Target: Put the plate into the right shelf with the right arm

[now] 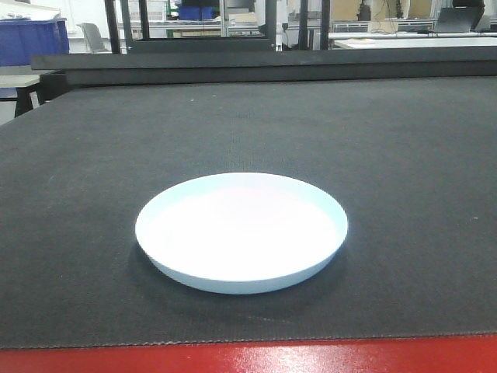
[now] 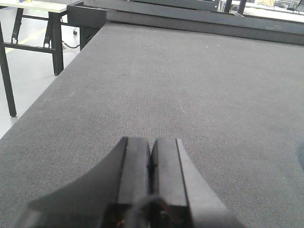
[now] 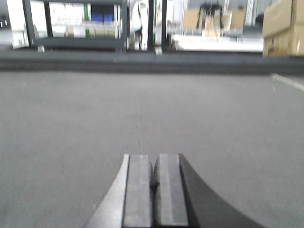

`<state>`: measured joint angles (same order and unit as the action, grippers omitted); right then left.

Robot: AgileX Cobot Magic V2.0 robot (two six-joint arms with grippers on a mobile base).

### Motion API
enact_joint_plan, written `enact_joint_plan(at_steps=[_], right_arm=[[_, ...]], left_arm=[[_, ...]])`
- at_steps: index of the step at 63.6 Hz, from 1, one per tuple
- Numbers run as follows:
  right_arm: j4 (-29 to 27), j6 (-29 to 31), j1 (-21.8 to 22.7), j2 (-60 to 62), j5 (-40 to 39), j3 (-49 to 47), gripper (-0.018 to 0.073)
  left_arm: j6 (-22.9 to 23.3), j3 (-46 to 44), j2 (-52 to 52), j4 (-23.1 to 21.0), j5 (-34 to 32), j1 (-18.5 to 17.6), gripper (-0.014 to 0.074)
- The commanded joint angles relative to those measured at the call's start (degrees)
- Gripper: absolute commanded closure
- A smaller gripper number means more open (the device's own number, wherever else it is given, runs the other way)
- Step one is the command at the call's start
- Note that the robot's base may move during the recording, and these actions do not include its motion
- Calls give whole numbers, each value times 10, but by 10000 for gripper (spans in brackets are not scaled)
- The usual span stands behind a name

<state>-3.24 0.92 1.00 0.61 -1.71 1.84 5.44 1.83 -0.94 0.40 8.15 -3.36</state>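
A round white plate (image 1: 241,231) lies flat on the dark mat (image 1: 404,179), near the red front edge of the table (image 1: 256,359). Neither arm shows in the front view. In the left wrist view my left gripper (image 2: 151,147) is shut, its two black fingers pressed together low over bare mat, with nothing held. My right gripper (image 3: 156,161) is likewise shut and holds nothing, hovering well above the mat. The plate does not appear in either wrist view. The right shelf is out of view.
A raised black ledge (image 1: 264,66) runs along the mat's far edge. Behind it stand racks with blue bins (image 1: 31,37) and desks. A side table with black legs (image 2: 52,33) stands left of the mat. Cardboard boxes (image 3: 282,26) sit at the far right.
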Motion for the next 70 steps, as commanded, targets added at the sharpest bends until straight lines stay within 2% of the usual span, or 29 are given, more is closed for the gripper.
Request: enact_joint_plan(at_steps=[1, 6, 12, 19, 29, 36, 42, 51, 61, 70], right_arm=[[-4, -2, 1, 7, -91, -6, 505], [-41, -33, 1, 7, -91, -18, 505], [-26, -30, 1, 5, -44, -79, 505], [22, -28, 1, -20, 71, -192, 505], [9, -26, 1, -129, 262, -367, 505], [-52, 11, 1, -220, 410, -476, 505], [-144, 59, 1, -287, 495, -544, 503], [-246, 65, 1, -365, 545, -561, 503], [-313, 68, -7, -447, 584, -561, 503], [-336, 68, -71, -523, 567, -561, 497]], left_arm=[[3, 5, -3, 0, -51, -1, 643], [3, 5, -3, 0, -51, -1, 643], [3, 5, -3, 0, -51, -1, 643], [3, 5, -3, 0, -51, -1, 643], [3, 5, -3, 0, -51, -1, 643], [3, 5, -3, 0, -51, -1, 643], [3, 5, -3, 0, -51, -1, 643], [3, 5, -3, 0, -51, -1, 643], [3, 5, -3, 0, -51, -1, 643], [3, 5, -3, 0, -51, -1, 643]])
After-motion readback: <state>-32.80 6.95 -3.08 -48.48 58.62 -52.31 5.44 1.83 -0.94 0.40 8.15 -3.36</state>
